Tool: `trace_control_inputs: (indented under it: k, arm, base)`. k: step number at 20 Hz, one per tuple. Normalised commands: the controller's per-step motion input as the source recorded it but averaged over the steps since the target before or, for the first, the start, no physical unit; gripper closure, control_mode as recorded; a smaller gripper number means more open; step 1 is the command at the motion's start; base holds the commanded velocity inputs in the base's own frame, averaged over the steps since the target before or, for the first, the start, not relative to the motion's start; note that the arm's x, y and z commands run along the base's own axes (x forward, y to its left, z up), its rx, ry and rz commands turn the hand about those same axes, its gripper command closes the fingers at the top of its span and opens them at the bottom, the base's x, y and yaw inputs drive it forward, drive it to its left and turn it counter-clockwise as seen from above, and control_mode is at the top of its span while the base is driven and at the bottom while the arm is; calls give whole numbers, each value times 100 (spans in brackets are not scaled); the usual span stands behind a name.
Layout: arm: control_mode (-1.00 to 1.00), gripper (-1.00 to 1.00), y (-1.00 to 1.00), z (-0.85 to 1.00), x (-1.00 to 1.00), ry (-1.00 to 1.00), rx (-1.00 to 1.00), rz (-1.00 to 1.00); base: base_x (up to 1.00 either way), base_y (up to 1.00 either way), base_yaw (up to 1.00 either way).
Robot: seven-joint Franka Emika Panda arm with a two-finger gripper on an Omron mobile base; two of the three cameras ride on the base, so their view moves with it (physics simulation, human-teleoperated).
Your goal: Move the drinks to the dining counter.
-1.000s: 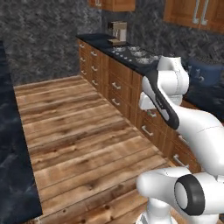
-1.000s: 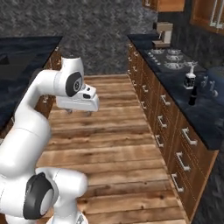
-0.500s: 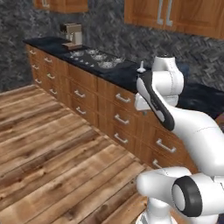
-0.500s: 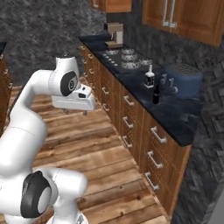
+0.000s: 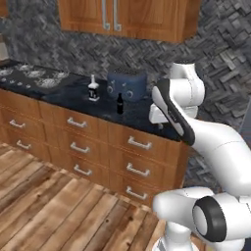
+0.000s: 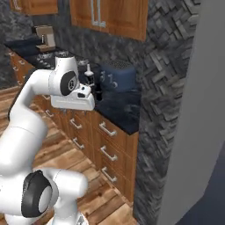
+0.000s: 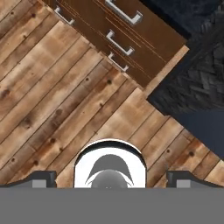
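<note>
Currently your gripper [image 7: 109, 181] points at the wooden floor [image 7: 57, 105], jaws wide and empty, because the clear square bottle [image 5: 93, 90] and slim black bottle [image 5: 119, 104] stand on the surface [image 5: 73, 95] beside the blue toaster [image 5: 126, 84], well apart from it.

Home kitchen, rendered. Long black marble table [image 5: 73, 95] runs along the wall over a wooden base with rows of drawers [image 5: 78, 142] bearing silver bar handles. Wooden wall cupboards [image 5: 127, 17] hang above, against a dark grey herringbone stone wall [image 5: 215, 59]. On the top: a blue toaster [image 5: 128, 84], small bottles [image 5: 93, 89], a stove, a coffee machine [image 6: 45, 37]. Wood plank floor [image 7: 52, 100].
</note>
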Motion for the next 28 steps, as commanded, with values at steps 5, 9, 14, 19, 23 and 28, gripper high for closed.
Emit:
trace_control_inputs:
  k: [5, 9, 14, 19, 23, 28]
  arm:
    - [100, -100, 0, 0, 0, 0, 0, 0]
    - [100, -100, 0, 0, 0, 0, 0, 0]
    - [100, -100, 0, 0, 0, 0, 0, 0]
    - [100, -100, 0, 0, 0, 0, 0, 0]
    - [100, -100, 0, 0, 0, 0, 0, 0]
    - [100, -100, 0, 0, 0, 0, 0, 0]
  base:
    - [6, 64, -69]
    - [23, 97, -58]
    - [43, 100, -30]
    - [14, 100, -24]
    - [19, 79, -32]
    - [18, 45, -36]
